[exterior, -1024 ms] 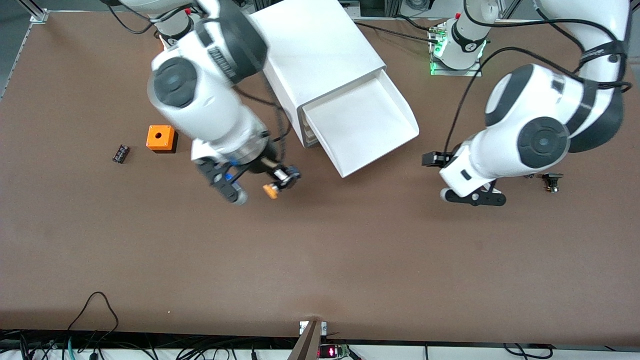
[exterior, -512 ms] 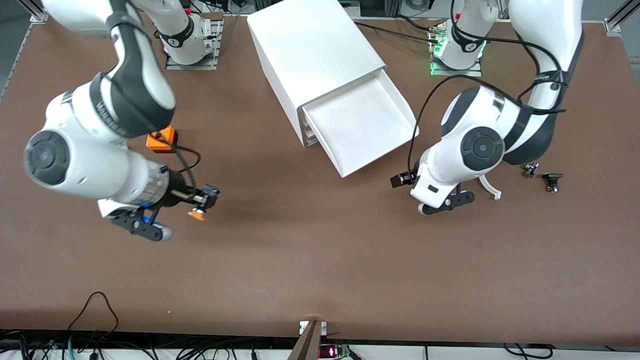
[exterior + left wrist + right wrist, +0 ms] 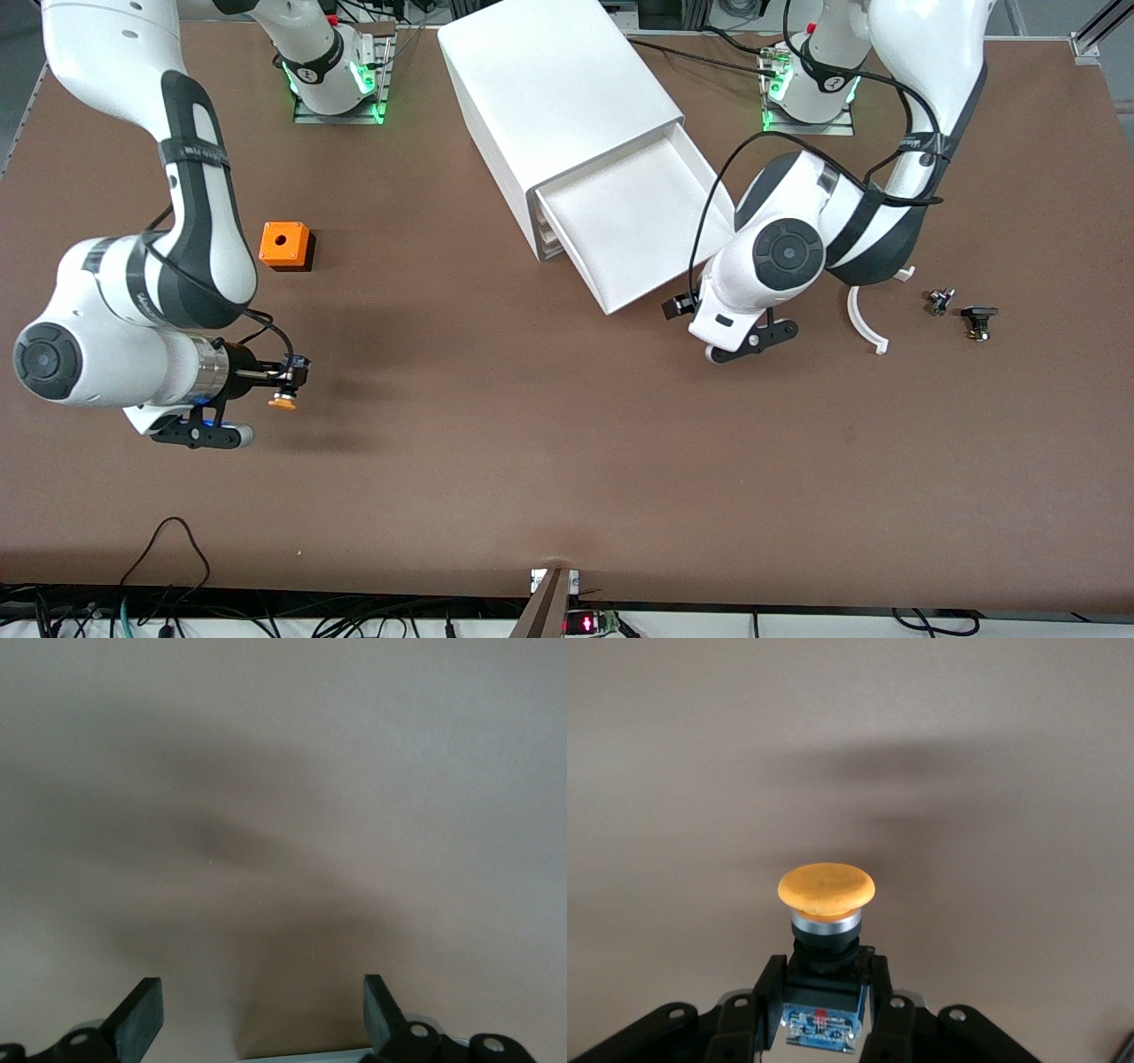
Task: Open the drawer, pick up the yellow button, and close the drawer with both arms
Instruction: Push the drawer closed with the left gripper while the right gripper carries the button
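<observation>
Toward the right arm's end of the worktop (image 3: 549,443), the right pincer (image 3: 285,387) hangs above bare brown surface, clamped tight on the black body of the button (image 3: 283,403), whose orange mushroom cap points away from the wrist; the right wrist view shows the cap clear of the fingers (image 3: 769,988). An orange cube (image 3: 284,245) sits farther from the front camera than that pincer. The drawer (image 3: 633,226) stands pulled out of the white cabinet (image 3: 549,89). Just beside the drawer's front corner, the left pincer (image 3: 678,307) hovers well above the worktop with its fingers (image 3: 142,1014) spread wide, holding nothing.
</observation>
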